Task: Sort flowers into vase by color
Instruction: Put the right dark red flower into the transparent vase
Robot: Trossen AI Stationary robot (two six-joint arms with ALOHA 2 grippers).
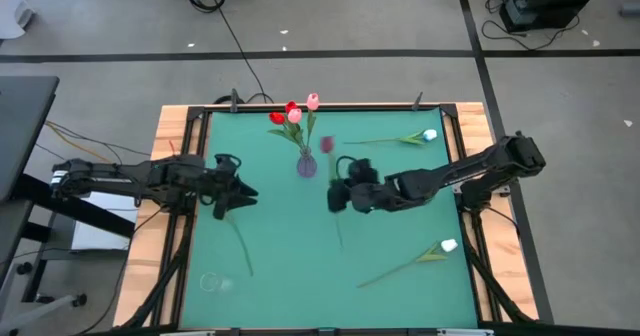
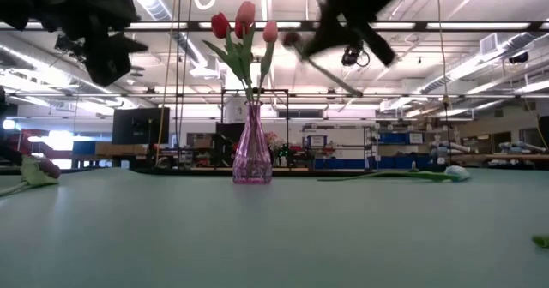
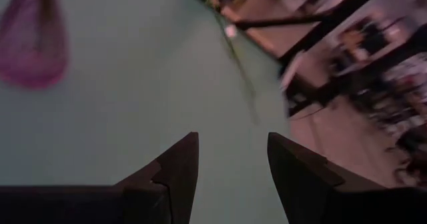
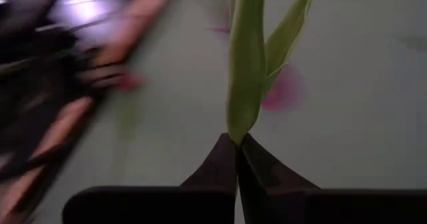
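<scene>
A pink glass vase (image 1: pixel 306 163) (image 2: pixel 251 155) stands on the green mat holding red and pink tulips (image 1: pixel 292 114). My right gripper (image 1: pixel 335 196) (image 4: pixel 237 144) hovers just right of the vase, shut on a dark red tulip whose head (image 1: pixel 327 143) (image 2: pixel 292 39) points toward the far edge. My left gripper (image 1: pixel 238 193) (image 3: pixel 232 174) is open and raised left of the vase, above the upper end of another tulip's stem (image 1: pixel 241 244). That tulip lies flat; its dark head (image 2: pixel 39 170) shows in the low view. Two white tulips (image 1: pixel 430 135) (image 1: pixel 447 245) lie on the right. My right gripper pinches the dark red tulip's green stem between its two fingers where the leaves (image 4: pixel 243 97) rise. The fingers lie across the stem. The tulip is lifted clear of the mat and tilted, head high (image 2: pixel 292 39), and the stem's free end (image 1: pixel 340 238) trails toward the near edge.
A faint clear round object (image 1: pixel 210 283) sits near the mat's near-left corner. A dark frame (image 1: pixel 455 126) and wooden boards (image 1: pixel 165 176) border the mat. Open mat lies between the vase and the near edge.
</scene>
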